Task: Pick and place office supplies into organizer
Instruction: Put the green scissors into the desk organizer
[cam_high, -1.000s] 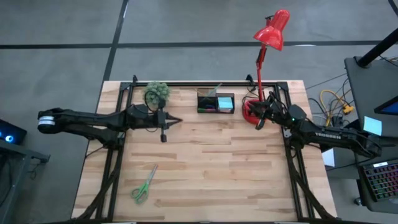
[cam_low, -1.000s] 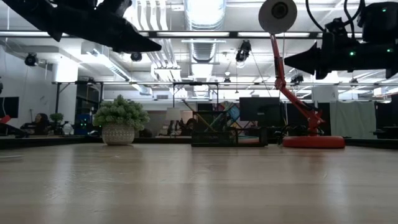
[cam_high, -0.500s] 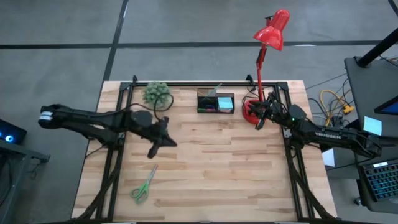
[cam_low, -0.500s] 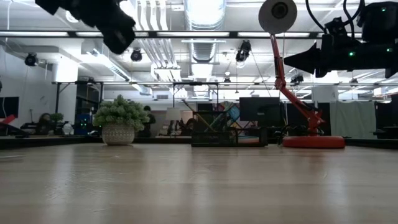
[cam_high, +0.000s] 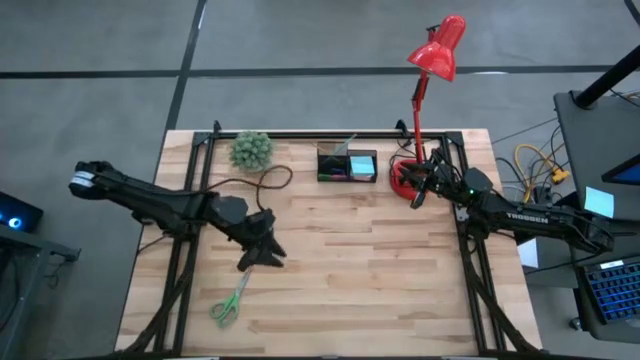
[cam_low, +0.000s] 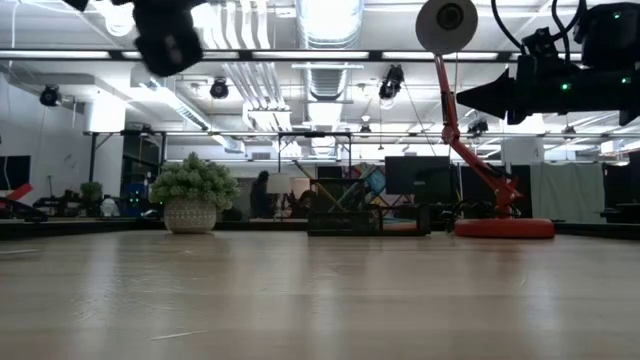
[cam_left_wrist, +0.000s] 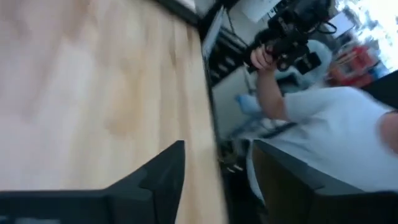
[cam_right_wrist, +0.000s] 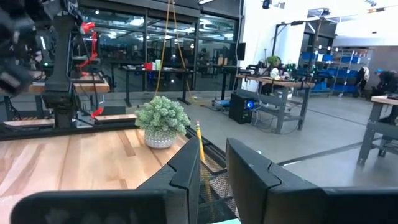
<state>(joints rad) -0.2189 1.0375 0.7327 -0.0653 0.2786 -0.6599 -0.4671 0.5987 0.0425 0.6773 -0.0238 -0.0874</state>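
left tool (cam_high: 262, 252) partly open, right tool (cam_high: 418, 188) raised

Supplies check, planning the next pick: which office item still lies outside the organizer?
The green-handled scissors, alone on the bare wood near the left hand; the other supplies sit in the black organizer.

Only 1 marking can be read: the white brand word "TROSSEN", printed along the dark right arm (cam_high: 527, 217) at the right of the high view, beside the table's right edge. No other text, label, number or sign is legible in the low view or in either wrist view.
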